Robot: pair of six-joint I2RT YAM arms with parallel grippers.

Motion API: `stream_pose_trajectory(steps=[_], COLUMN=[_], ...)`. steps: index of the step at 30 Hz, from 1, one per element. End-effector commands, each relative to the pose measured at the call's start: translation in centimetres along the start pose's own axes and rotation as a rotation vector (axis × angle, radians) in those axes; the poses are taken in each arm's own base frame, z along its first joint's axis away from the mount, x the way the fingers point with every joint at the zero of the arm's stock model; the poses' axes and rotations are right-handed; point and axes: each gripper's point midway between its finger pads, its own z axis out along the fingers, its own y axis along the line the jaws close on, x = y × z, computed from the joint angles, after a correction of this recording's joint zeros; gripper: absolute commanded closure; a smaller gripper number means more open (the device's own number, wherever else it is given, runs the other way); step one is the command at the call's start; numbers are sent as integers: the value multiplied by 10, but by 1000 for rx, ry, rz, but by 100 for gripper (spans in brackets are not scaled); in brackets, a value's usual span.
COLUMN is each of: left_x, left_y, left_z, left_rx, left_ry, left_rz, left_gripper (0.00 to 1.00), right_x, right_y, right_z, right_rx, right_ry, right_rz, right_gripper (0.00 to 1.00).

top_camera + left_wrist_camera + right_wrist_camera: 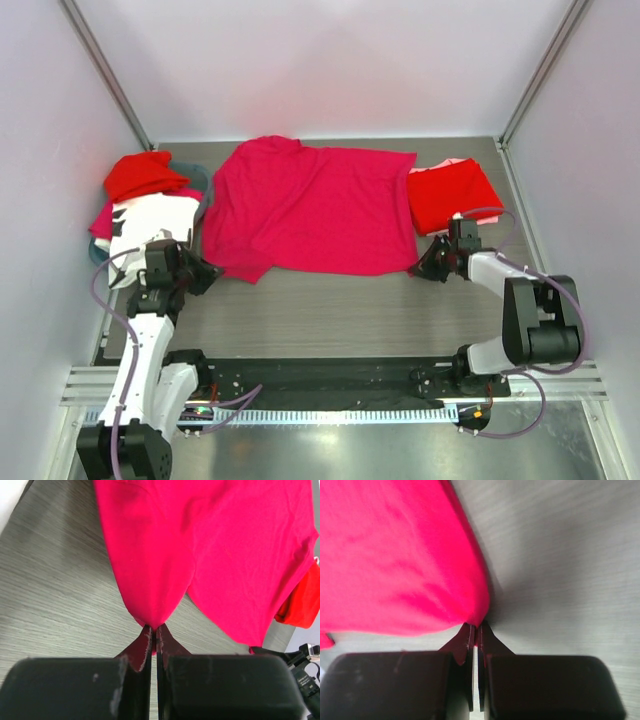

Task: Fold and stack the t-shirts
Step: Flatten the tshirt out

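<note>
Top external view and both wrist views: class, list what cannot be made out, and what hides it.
Top view: the white t-shirt lies partly under the red t-shirt; its front cannot be read.
Top view: the pale pink t-shirt shows only a sliver behind the folded red t-shirt.
Top view: the teal basket is mostly buried under shirts.
Right wrist view: the crimson t-shirt is blurred and cut off by the frame edges.

Crimson-pink t-shirts (310, 205): two
Red t-shirts: two, left red t-shirt (143, 175) and right red t-shirt (452, 197)
White t-shirt (150, 215): one
Teal basket (200, 178): one
Hands: two, left hand (213, 272) and right hand (417, 269)
</note>
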Motion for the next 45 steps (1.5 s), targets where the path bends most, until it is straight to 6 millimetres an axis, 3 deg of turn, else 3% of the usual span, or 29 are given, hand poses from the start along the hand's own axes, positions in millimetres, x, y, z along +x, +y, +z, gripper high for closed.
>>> stream_pose_trajectory(steps=[1,3,4,6,7,9,11,13,14,16,17,18,21,24,26,28,37,39,41,42,44,45], left_x=[-6,-6,-5,-5,-6,-9,-16,-18,-20,-20,-20,-17,2,15,17,19,9,4,-5,-7,-16,-31], left_y=[-6,-10,-10,-11,-12,-12,-21,-26,-30,-36,-38,-40,-62,-77,-82,-85,-86,-80,-74,-71,-58,-41], left_z=[-2,-1,0,2,4,6,11,14,15,22,26,29,41,51,55,57,54,53,54,53,54,52], left_rx=[44,66,62,66,62,60,78,86,93,92,86,85,104,105,108,119,88,58,47,53,20,-21], left_ry=[-58,-49,-40,-32,-28,-32,-36,-33,-33,-19,-11,1,86,136,142,141,130,123,113,126,127,110], left_rz=[-40,-42,-40,-28,-20,-14,-21,-25,-22,-14,-12,-4,56,94,93,90,176,175,147,130,84,24], left_gripper=[100,100,100,100,100,100,100,100,100,100,100,100,100,100,100,99,100,100,100,100,100,100], right_x=[-39,-53,-70,-76,-91,-89,-113,-110,-120,-121,-130,-138,-152,-169,-175,-189,-183,-178,-155,-149,-136,-126], right_y=[13,18,30,33,46,44,58,51,59,48,54,44,33,13,11,-4,-6,7,41,49,63,74], right_z=[4,10,9,22,22,36,52,62,64,76,77,79,81,76,73,61,49,52,61,63,67,70], right_rx=[27,39,25,42,34,101,135,163,158,219,214,272,319,343,340,360,385,354,344,340,308,279], right_ry=[-64,-83,-112,-96,-119,-92,-116,-92,-108,-96,-108,-139,-164,-184,-188,-217,-223,-204,-174,-166,-139,-120], right_rz=[-46,-50,-60,-71,-85,-115,-137,-139,-144,-135,-137,-135,-112,-58,-51,-22,-48,-92,-207,-230,-250,-266], right_gripper=[99,99,99,99,99,99,99,99,99,99,99,99,99,99,99,99,99,99,99,99,99,99])
